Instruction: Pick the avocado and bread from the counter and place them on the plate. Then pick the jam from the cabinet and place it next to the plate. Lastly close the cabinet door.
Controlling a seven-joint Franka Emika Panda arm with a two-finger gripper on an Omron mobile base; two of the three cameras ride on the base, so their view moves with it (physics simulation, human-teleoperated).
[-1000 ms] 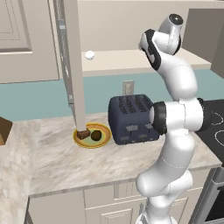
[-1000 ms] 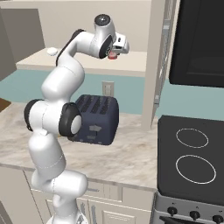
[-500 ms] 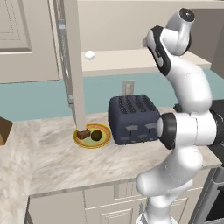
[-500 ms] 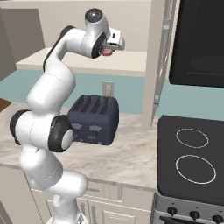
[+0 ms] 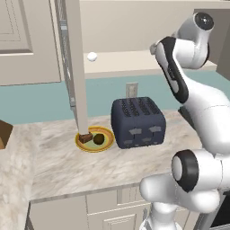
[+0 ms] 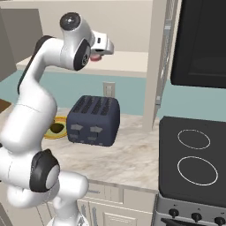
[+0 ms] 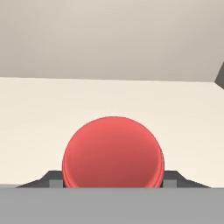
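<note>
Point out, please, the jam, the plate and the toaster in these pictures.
jam (image 7: 113,151): hand view, middle of its red rounded face.
plate (image 5: 106,132): left base view, bare yellow rim at the back.
toaster (image 5: 137,122): left base view, dark front face.

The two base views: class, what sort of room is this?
A rendered kitchen: a dark blue four-slot toaster on a marbled stone counter, and a black two-ring stovetop.
</note>
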